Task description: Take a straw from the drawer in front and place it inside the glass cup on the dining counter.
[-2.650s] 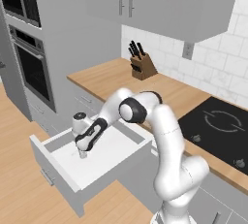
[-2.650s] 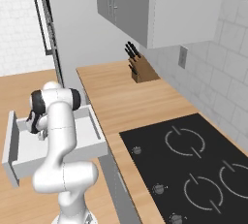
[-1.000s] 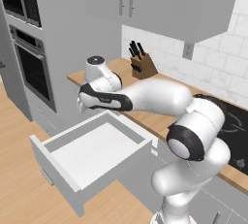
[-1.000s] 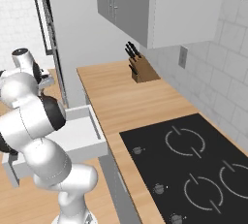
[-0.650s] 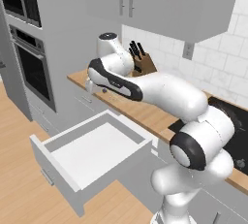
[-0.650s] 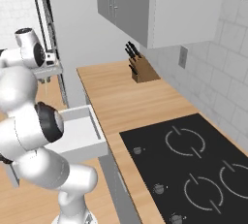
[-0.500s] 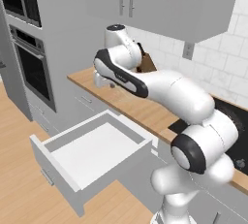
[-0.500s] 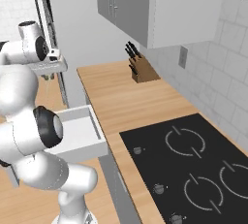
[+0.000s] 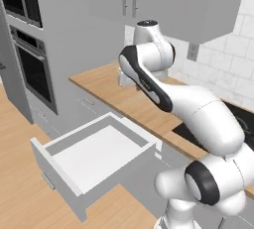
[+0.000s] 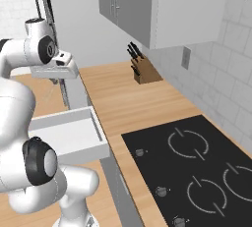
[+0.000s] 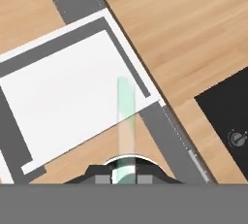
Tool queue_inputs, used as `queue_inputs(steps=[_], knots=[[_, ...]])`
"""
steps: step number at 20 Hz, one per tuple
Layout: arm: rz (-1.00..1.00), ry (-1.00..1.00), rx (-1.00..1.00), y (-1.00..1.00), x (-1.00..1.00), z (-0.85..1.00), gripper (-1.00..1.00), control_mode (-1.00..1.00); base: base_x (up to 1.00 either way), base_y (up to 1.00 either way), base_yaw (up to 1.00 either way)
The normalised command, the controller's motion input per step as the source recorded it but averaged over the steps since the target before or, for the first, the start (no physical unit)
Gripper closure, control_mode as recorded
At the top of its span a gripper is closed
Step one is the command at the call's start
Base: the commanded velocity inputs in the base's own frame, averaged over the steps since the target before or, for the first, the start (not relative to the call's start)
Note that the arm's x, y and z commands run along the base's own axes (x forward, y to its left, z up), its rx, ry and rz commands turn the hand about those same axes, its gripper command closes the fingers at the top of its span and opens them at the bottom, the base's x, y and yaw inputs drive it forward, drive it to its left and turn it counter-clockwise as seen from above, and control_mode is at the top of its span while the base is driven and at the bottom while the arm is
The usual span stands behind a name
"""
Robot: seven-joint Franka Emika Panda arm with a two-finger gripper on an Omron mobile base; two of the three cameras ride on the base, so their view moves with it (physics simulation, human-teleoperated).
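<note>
The drawer (image 9: pixel 55 169) stands pulled out below the wood counter, and its white inside (image 11: pixel 63 92) lies bare. My gripper (image 9: pixel 125 83) hangs high above the open drawer, in front of the counter. In the hand view the gripper (image 11: pixel 125 177) looks straight down and is shut on a pale green see-through straw (image 11: pixel 127 116), which points out over the drawer's corner. From the right base the hand (image 10: pixel 63 84) shows above the drawer (image 10: pixel 96 125). The glass cup and the dining counter are out of view.
A knife block (image 10: pixel 142 71) stands at the back of the wood counter (image 10: pixel 128 103). The black cooktop (image 10: pixel 197 172) is set into it to the right. A built-in oven (image 9: pixel 30 69) fills the tall unit on the left. Grey wall cupboards (image 9: pixel 163 0) hang overhead.
The arm has lifted out of the drawer and swung up and right to high above it, with the straw in its grip. The drawer stays open.
</note>
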Motion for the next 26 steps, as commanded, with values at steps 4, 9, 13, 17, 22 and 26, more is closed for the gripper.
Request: queue_inputs(steps=[4,9,13,17,22,26], knots=[[-0.04,-0.03,0.0,-0.05,-0.15,0.0,1.0,1.0,-0.7,-0.11,-0.08],[0.0,0.0,0.0,0.0,0.0,0.0,1.0,1.0,-1.0,0.24,0.03],[0.0,0.0,0.0,0.0,0.0,0.0,1.0,1.0,-0.94,0.97,0.38],[0.0,0.0,0.0,0.0,0.0,0.0,1.0,1.0,-0.43,1.0,0.53],[0.0,0.0,0.0,0.0,0.0,0.0,1.0,1.0,0.0,0.98,0.55],[0.0,0.0,0.0,0.0,0.0,0.0,1.0,1.0,0.79,0.65,0.22]])
